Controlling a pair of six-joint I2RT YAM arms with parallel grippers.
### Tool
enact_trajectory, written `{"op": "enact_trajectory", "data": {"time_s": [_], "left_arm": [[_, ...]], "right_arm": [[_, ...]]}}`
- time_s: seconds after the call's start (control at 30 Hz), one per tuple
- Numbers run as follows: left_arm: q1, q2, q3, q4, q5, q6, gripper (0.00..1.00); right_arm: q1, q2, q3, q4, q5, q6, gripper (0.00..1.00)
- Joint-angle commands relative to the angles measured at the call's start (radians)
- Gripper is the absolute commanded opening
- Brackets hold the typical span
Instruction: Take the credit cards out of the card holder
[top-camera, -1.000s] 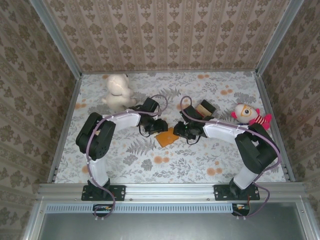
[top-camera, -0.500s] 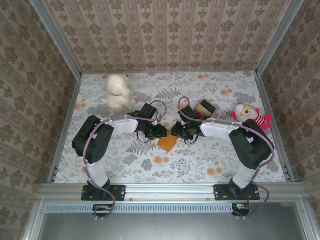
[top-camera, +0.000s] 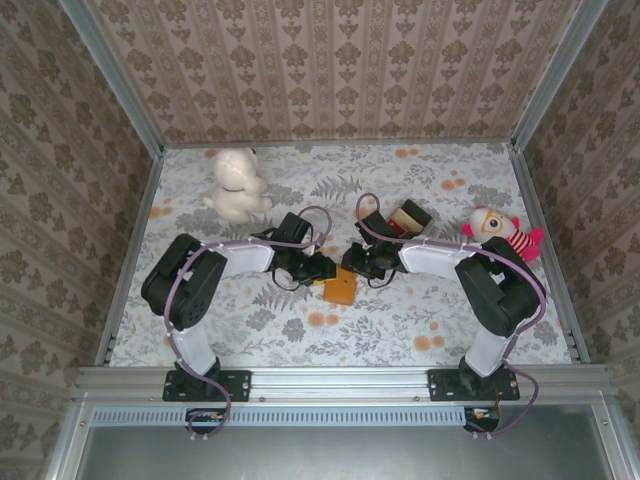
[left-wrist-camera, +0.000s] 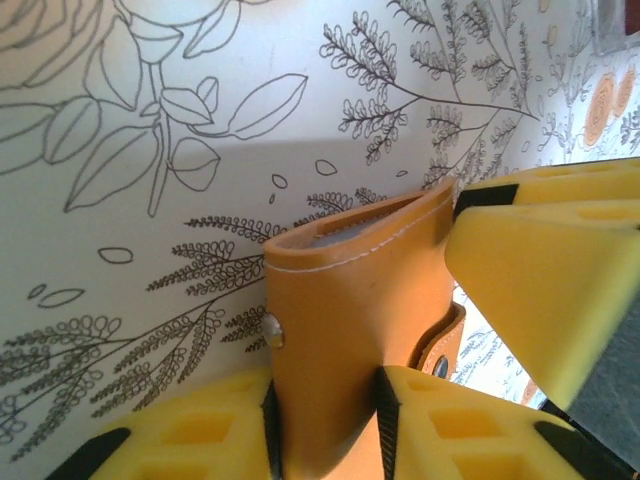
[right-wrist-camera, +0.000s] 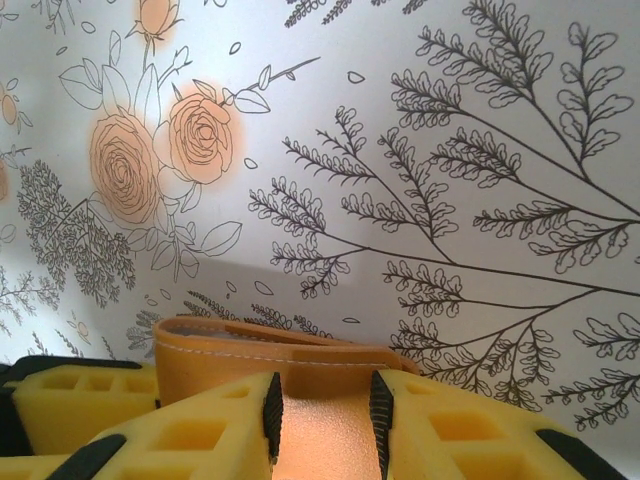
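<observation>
1. Card holder. The card holder (top-camera: 340, 288) is near the middle of the floral table (top-camera: 420, 310), between the two grippers and slightly nearer the arm bases. Its tan outer cover faces the overhead camera. In the left wrist view a narrow grey strip shows between the tan leaves at the far edge. What the pockets contain cannot be made out. A snap tab (left-wrist-camera: 440, 345) hangs at one side of the cover. Whether the holder touches the table cannot be determined.

2. Left gripper. The left gripper (top-camera: 320, 268) is at the left edge of the holder. Its yellow foam fingers (left-wrist-camera: 180, 440) are part-way closed, and the dark pads press against both faces of the tan cover (a firm pinch on the near end). The holder stands up from between the pads, and its stitched edge points away from the wrist camera.

3. Right gripper. The right gripper (top-camera: 356, 262) meets the holder from the opposite side. Its jaws are part open over one face of the holder, not gripping it. One of its yellow fingers (left-wrist-camera: 560, 270) lies against the holder's upper corner in the left wrist view.

4. Surroundings. A white plush toy (top-camera: 236, 185) sits at the far left. A brown block (top-camera: 410, 216) is just behind the right gripper. A red and white doll (top-camera: 500, 232) lies at the far right. All three are well apart from the holder.
</observation>
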Motion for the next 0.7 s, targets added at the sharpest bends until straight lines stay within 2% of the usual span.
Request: {"op": "enact_trajectory", "data": {"time_s": [0.0, 0.13, 0.3, 0.47, 0.67], "left_arm": [[0.008, -0.045, -0.014, 0.061, 0.026, -0.012, 0.27], [0.014, -0.076, -0.026, 0.063, 0.021, -0.013, 0.19], [0.014, -0.118, -0.029, 0.044, 0.001, -0.003, 0.16], [0.015, -0.13, -0.019, 0.031, -0.007, 0.006, 0.14], [0.015, -0.128, -0.017, 0.027, -0.012, 0.005, 0.12]], "right_arm": [[0.013, 0.017, -0.002, -0.016, -0.024, 0.002, 0.32], [0.014, -0.052, 0.008, -0.075, 0.024, -0.049, 0.36], [0.026, -0.144, -0.039, -0.089, 0.05, -0.09, 0.43], [0.068, -0.162, -0.043, -0.126, 0.061, -0.104, 0.51], [0.082, -0.121, -0.029, -0.133, 0.059, -0.09, 0.48]]}}
